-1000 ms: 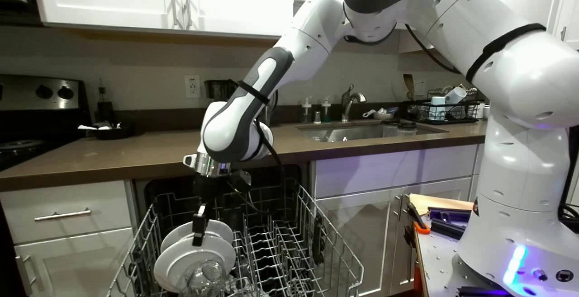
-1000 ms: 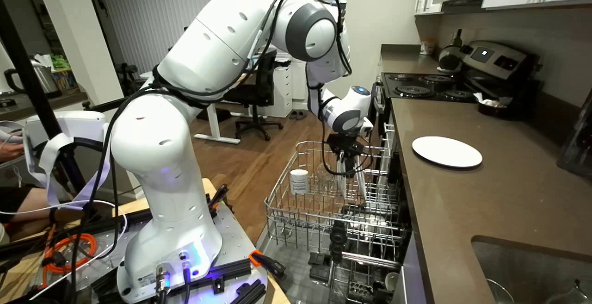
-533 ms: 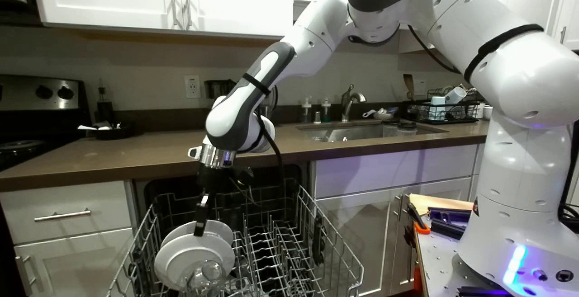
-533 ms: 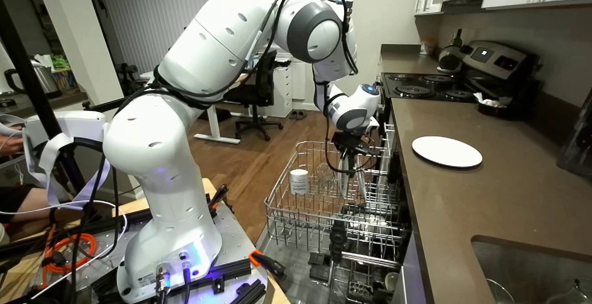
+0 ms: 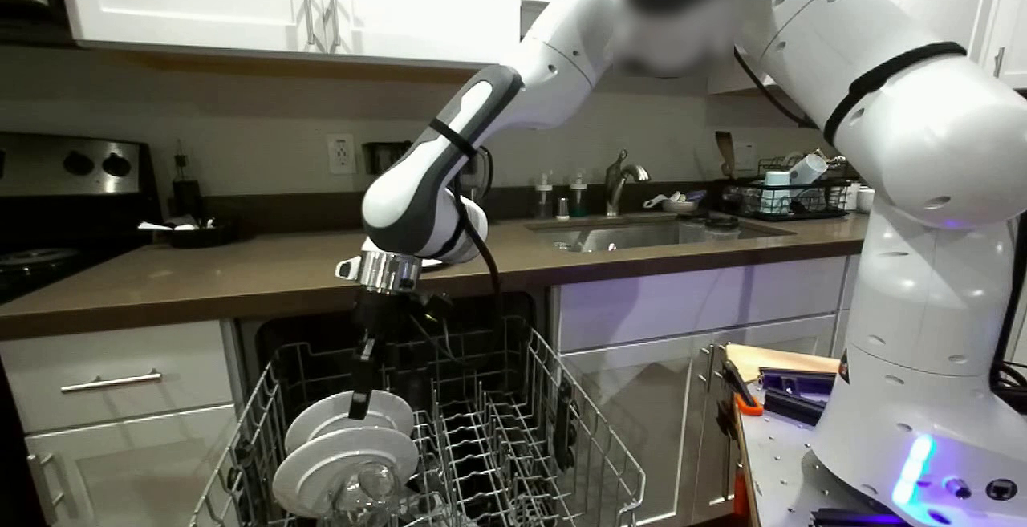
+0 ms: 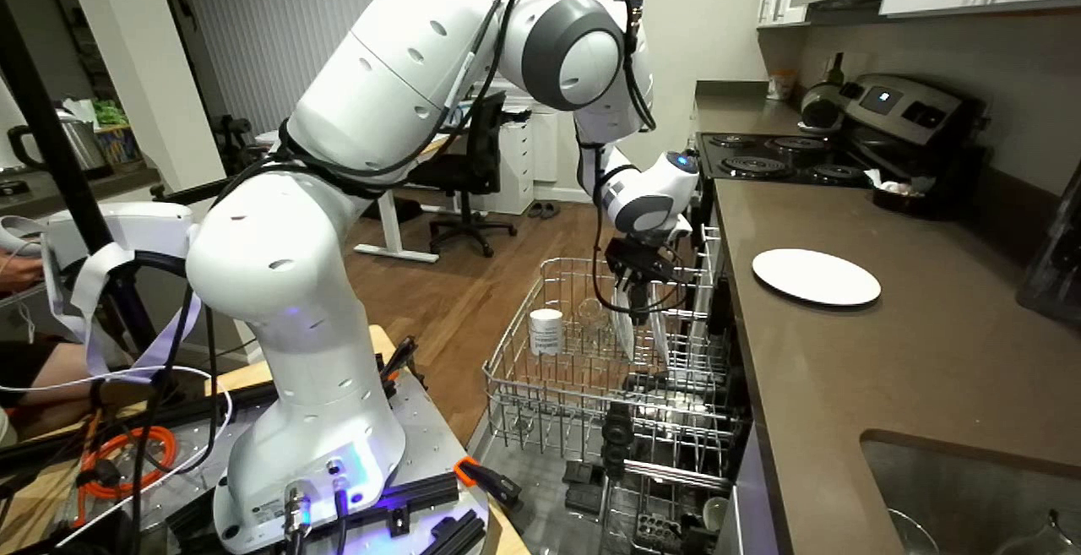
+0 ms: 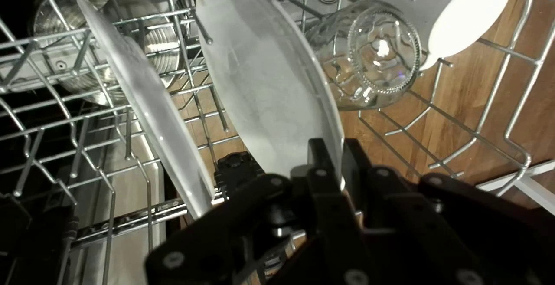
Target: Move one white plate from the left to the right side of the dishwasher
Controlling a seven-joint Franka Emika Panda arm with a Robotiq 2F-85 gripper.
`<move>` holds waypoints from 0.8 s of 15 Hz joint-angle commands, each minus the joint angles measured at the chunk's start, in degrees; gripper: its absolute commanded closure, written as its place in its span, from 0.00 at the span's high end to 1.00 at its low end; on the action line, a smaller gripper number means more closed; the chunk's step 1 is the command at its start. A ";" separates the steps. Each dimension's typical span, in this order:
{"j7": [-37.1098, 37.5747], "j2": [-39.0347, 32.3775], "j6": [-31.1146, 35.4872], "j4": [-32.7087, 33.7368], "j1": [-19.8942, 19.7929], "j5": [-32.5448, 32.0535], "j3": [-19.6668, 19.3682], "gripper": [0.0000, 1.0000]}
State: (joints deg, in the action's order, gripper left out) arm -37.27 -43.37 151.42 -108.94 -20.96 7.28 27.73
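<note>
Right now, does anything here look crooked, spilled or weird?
In an exterior view, a blurred square patch hides part of the white robot arm, while its surroundings look sharp; likely a picture fault, not damage. Two round white ceramic plates lean in the grey wire rack, which seems normal. No spill shows.

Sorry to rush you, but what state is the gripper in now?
Gripper: jaws close together at the front white plate; whether they are shut on it cannot be told.

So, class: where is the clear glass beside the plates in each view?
In an exterior view: glass, bottom edge, left of centre.
In an exterior view: glass, just below and right of centre, faint.
Wrist view: glass, upper half, right of centre.
Shared landmark: the white plate nearest it.
</note>
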 commanded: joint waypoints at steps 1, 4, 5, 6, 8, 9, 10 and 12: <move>-3.10 1.09 -2.37 -0.16 0.13 2.93 -0.20 0.47; -3.71 1.13 -2.69 -0.19 0.35 3.53 -0.40 0.66; -4.14 0.87 -2.55 -0.07 0.54 3.48 -0.45 0.71; -4.73 0.73 -2.26 0.00 0.98 2.96 -0.73 0.78; -5.74 0.56 -1.76 0.28 2.61 1.46 -1.97 0.92; -6.35 0.47 -1.68 0.42 3.38 1.02 -2.49 0.97; -6.41 0.39 -1.62 0.62 4.73 0.26 -3.55 0.99; -6.03 0.28 -1.68 1.03 7.39 -0.88 -5.57 1.00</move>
State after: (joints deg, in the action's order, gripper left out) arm -42.33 -43.37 150.19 -108.79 -17.27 7.90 25.07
